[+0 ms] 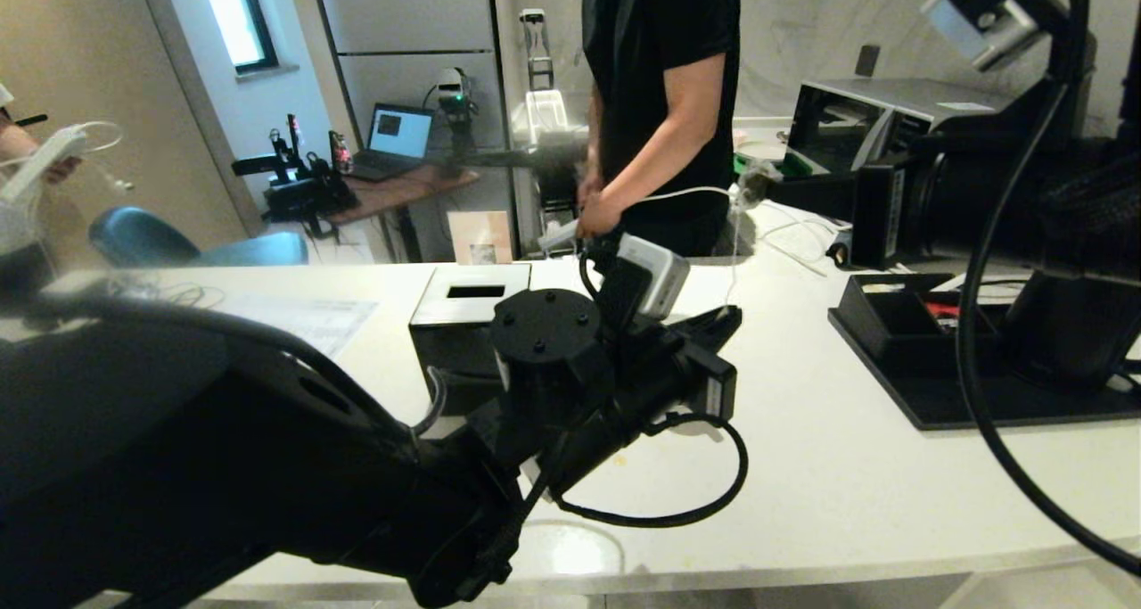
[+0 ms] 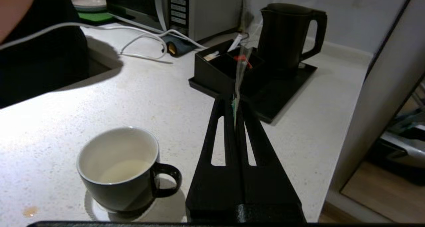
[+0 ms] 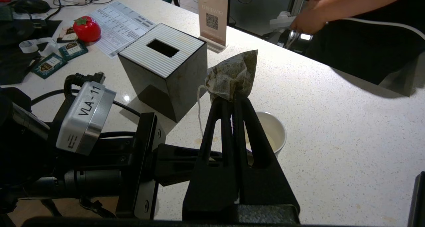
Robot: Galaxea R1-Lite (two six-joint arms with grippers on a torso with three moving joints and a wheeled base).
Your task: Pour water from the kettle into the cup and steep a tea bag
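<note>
While the right gripper (image 3: 234, 99) pinches the tea bag (image 3: 234, 74) high up and to one side of the cup (image 3: 270, 134), bring it over the cup and lower it straight down. The left gripper (image 2: 236, 102), just beside the cup, is clamped on a thin strip; the kettle (image 2: 286, 34) stands well beyond on its tray.

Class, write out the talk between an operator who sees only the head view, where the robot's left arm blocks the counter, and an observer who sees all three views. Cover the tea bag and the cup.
Operator: Does either gripper have the tea bag?
Observer: Yes. The right gripper is shut on the tea bag, its string running down to the left gripper.
Operator: Is there anything in the cup yet?
Observer: The cup stands upright on its saucer with a little pale liquid at the bottom.
</note>
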